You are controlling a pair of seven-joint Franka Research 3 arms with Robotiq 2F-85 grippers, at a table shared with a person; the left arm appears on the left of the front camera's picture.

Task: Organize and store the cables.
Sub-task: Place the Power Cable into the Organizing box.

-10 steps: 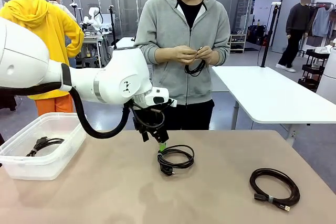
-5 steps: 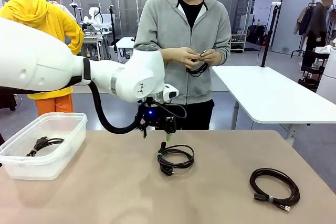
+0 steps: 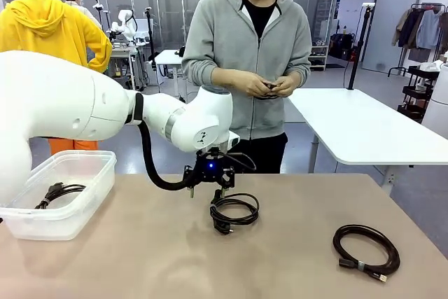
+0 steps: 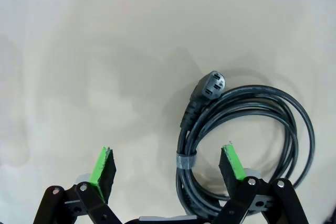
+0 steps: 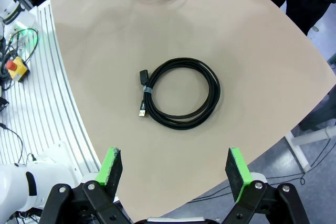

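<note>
Worktop (image 3: pixel 140 257): tan and broad, with the task's things spread across it from left to right.
Person: at the far side, hands (image 3: pixel 269 85) together at the chest, working something small and dark that I can't make out.
Bin (image 3: pixel 66 225): a clear tub at the robot's left with one cable (image 3: pixel 59 192) already inside. I'd say it's the home for the rest.
Right cable (image 5: pixel 181 95): flat near the right edge, well apart from the other coil.
Mid cable (image 4: pixel 294 124): flat at mid-worktop, and this is the one in play.
Left gripper (image 4: pixel 168 161): jaws wide and empty, hovering low with the coil's bound side between the pads.
Right gripper (image 5: pixel 176 163): also spread wide, holding nothing, high and off to the side of the right-hand coil.
Tie (image 4: pixel 185 161): the spot to pinch. Drop straight down and close across it so every loop lifts together; catching a single strand could let the coil spill.
Front view adds: the person, the bin, and the height left to descend.
Left wrist view adds: the tie, the three-hole plug (image 4: pixel 212 85), and how the pads line up.
</note>
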